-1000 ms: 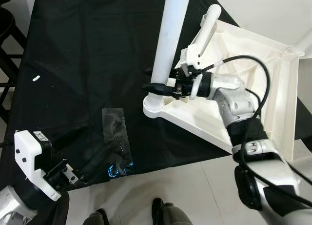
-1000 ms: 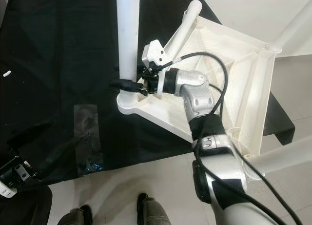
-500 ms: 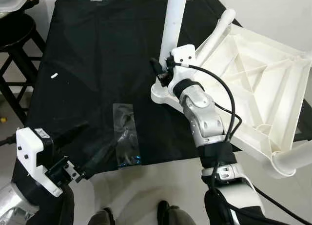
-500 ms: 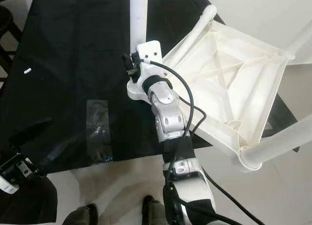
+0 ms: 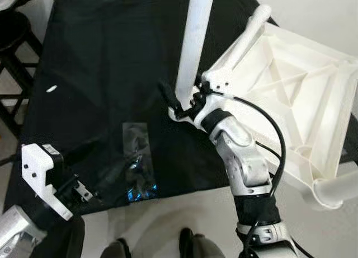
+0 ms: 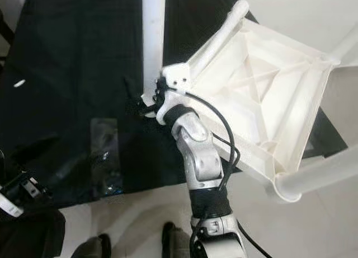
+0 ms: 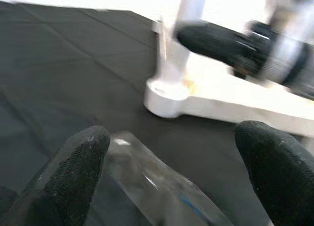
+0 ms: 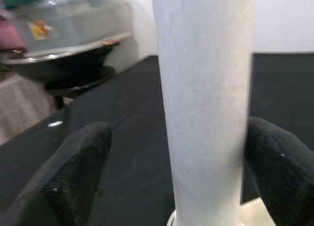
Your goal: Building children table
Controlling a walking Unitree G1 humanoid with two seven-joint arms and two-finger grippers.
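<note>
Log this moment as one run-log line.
step: fit leg | right gripper: open around white table leg, standing in corner socket of upturned tabletop | left gripper: open above clear plastic bag | surface: black cloth

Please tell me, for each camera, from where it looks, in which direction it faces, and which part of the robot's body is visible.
Left and right eye views: from the head, looking down at the overturned white table on black cloth; both arms show.
Left wrist view: along the open left pincer, toward a clear plastic bag.
Right wrist view: along the right pincer, whose fingers flank the upright table leg.
Shared: that leg and the cloth.
</note>
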